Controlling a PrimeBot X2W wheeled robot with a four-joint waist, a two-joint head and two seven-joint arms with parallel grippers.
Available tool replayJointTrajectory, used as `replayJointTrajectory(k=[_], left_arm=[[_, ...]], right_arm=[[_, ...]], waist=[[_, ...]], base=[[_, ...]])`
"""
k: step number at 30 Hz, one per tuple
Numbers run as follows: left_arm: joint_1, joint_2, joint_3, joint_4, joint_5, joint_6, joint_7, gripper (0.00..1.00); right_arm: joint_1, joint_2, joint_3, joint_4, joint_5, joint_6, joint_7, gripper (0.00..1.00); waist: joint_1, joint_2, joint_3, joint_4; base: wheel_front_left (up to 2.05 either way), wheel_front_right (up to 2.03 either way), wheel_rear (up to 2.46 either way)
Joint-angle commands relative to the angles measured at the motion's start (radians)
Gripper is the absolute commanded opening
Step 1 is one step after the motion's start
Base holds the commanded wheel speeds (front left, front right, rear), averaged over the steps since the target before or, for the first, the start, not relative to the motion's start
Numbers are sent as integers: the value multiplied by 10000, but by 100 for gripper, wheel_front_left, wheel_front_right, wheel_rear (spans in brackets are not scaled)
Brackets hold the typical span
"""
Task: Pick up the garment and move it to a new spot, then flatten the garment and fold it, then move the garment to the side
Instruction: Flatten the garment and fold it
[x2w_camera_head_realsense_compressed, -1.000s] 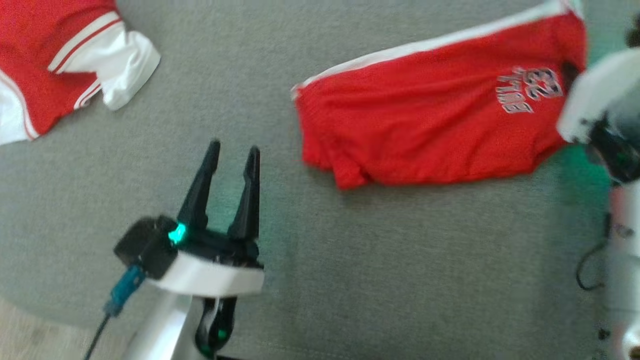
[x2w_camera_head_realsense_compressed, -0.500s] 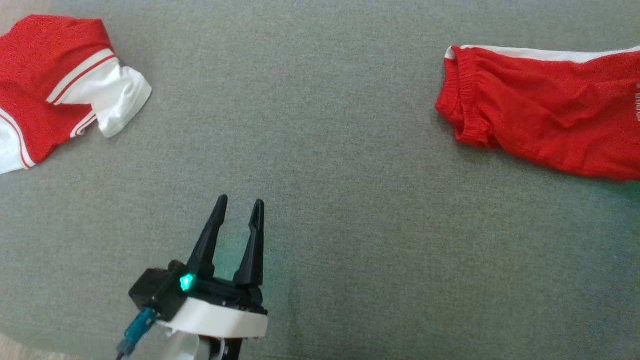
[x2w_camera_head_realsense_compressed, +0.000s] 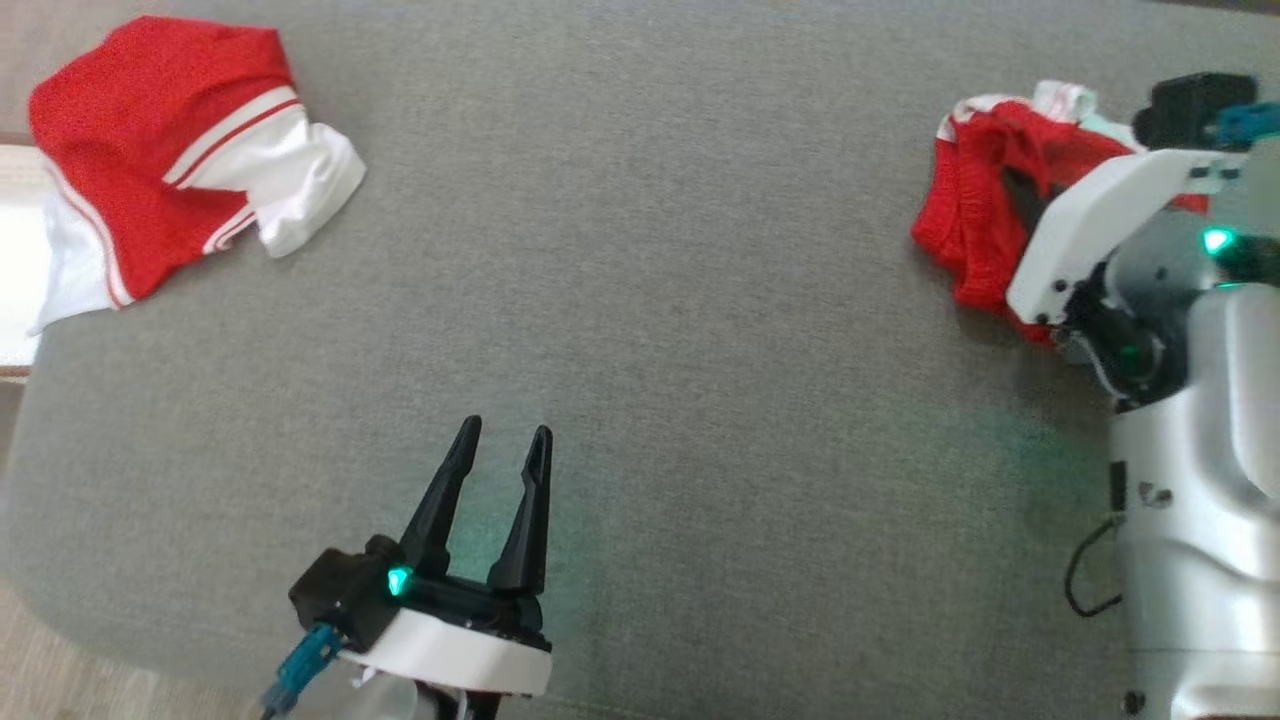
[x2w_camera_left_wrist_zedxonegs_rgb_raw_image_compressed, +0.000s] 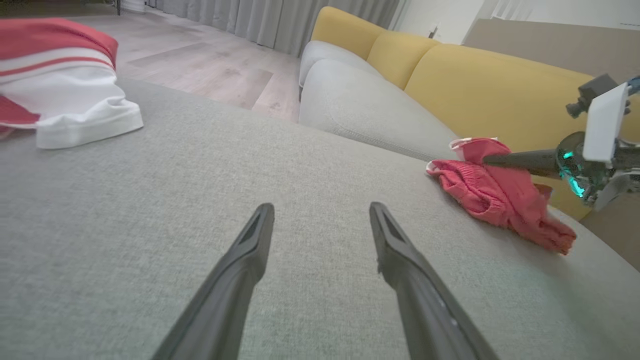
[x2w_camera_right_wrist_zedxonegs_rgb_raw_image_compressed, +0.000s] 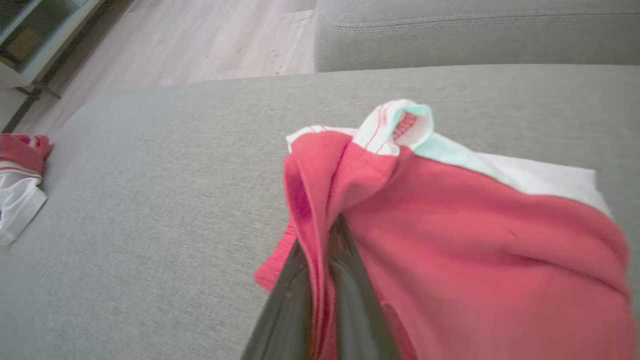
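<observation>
The garment (x2w_camera_head_realsense_compressed: 968, 215) is a pair of red shorts with white trim, bunched up at the right end of the grey cushion (x2w_camera_head_realsense_compressed: 650, 300). My right gripper (x2w_camera_right_wrist_zedxonegs_rgb_raw_image_compressed: 327, 240) is shut on a fold of the red cloth (x2w_camera_right_wrist_zedxonegs_rgb_raw_image_compressed: 450, 240), which drapes over its fingers. In the left wrist view the same gripper (x2w_camera_left_wrist_zedxonegs_rgb_raw_image_compressed: 487, 160) pinches the shorts (x2w_camera_left_wrist_zedxonegs_rgb_raw_image_compressed: 500, 200) at their top, with the rest trailing on the cushion. Near the cushion's front edge my left gripper (x2w_camera_head_realsense_compressed: 506, 428) stands open over bare fabric, nothing between its fingers (x2w_camera_left_wrist_zedxonegs_rgb_raw_image_compressed: 240, 270).
A second red and white garment (x2w_camera_head_realsense_compressed: 180, 160) lies crumpled at the cushion's far left corner (x2w_camera_left_wrist_zedxonegs_rgb_raw_image_compressed: 65, 105). A yellow sofa back (x2w_camera_left_wrist_zedxonegs_rgb_raw_image_compressed: 450, 65) and another grey seat cushion (x2w_camera_left_wrist_zedxonegs_rgb_raw_image_compressed: 360, 110) stand beyond. Wooden floor (x2w_camera_left_wrist_zedxonegs_rgb_raw_image_compressed: 200, 65) lies past the cushion's edge.
The head camera has shifted between frames. The shorts, spread out a second ago, are now gathered into a bunch in my right gripper. My left gripper stays open but has moved a little.
</observation>
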Motion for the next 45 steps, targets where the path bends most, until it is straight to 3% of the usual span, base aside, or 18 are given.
replayJointTrajectory(k=[1,7,8,9,10,17,20,23,31,38,45], left_arm=[[-182,-22,290,-203,56,17,-81,100],[3,-104,307,-60,83,16,-82,100],[27,-115,314,-46,84,16,-82,100],[46,-125,328,-34,87,16,-82,100],[63,-132,329,-18,91,16,-82,100],[148,-106,517,58,180,16,-82,100],[214,-89,677,62,206,16,-82,100],[358,-72,931,54,282,16,-82,100],[822,-102,1501,-19,478,16,-82,100],[1300,-178,1912,-82,656,16,-82,100],[1777,-251,2249,-162,897,16,-82,100]], right_arm=[[-542,93,289,-161,81,67,-245,0],[-863,95,574,1040,183,67,-1142,0],[-908,95,639,1156,185,67,-1305,4],[-943,95,749,1238,243,67,-1513,47],[-946,95,835,1346,384,67,-1668,100],[-493,96,2537,1148,2366,67,-2730,100],[-173,96,2921,751,2351,67,-3159,100],[456,96,3025,124,1592,67,-3826,100],[2890,95,1732,-1553,-1267,67,-5390,100],[4674,44,663,-2091,-1923,67,-6929,100],[5821,51,28,-1759,-2246,67,-8396,100]], waist=[[-1,0,-95,111],[-1,0,-238,167],[-1,0,-247,140],[-1,0,-263,93],[-1,0,-281,48],[-1,0,-544,-496],[-1,0,-664,-715],[-1,0,-902,-1032],[-1,0,-1606,-1649],[-1,0,-2214,-1904],[-1,0,-2815,-1928]], base=[[0,0,0],[0,0,0],[0,0,0],[0,0,0],[0,0,0],[0,0,0],[0,0,0],[0,0,0],[0,0,0],[0,0,0],[0,0,0]])
